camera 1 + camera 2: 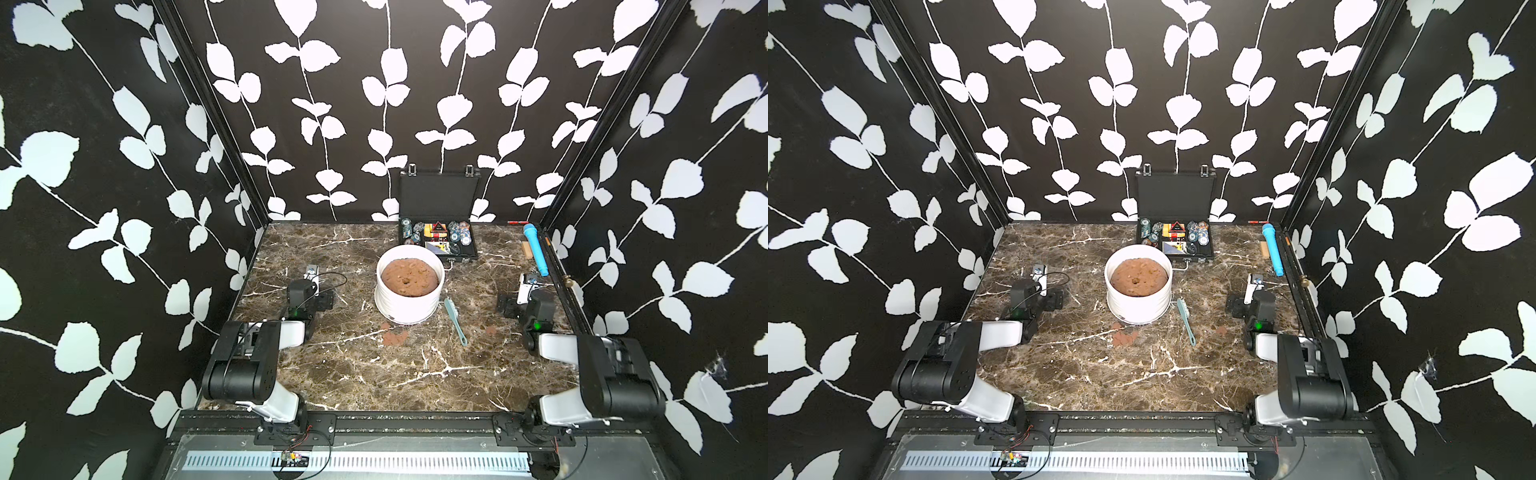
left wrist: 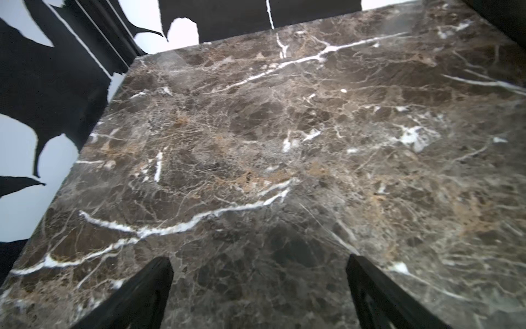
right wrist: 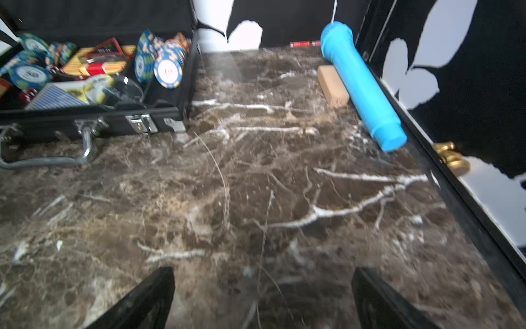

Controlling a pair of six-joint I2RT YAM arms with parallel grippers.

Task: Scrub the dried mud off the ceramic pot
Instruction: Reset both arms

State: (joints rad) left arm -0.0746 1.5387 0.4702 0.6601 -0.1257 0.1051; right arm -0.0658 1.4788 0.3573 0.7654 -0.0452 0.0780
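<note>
The ceramic pot [image 1: 405,311] [image 1: 1138,311] is white and ribbed. It stands mid-table, filled with a brown lumpy mound. Flat reddish-brown flakes of dried mud [image 1: 395,337] [image 1: 1125,338] lie on the marble just in front of it, and one more flake [image 1: 491,330] lies to the right. A teal brush [image 1: 455,316] [image 1: 1185,316] lies flat on the table beside the pot's right side. My left gripper [image 1: 322,300] [image 2: 260,284] rests open left of the pot, over bare marble. My right gripper [image 1: 509,305] [image 3: 263,290] rests open near the right edge, holding nothing.
An open black case of chips and cards [image 1: 438,239] [image 3: 159,114] stands behind the pot. A blue cylinder [image 1: 536,249] [image 3: 361,85] and a small wooden block [image 3: 333,85] lie along the right wall at the back. A brass knob [image 3: 452,159] sticks out past the right edge.
</note>
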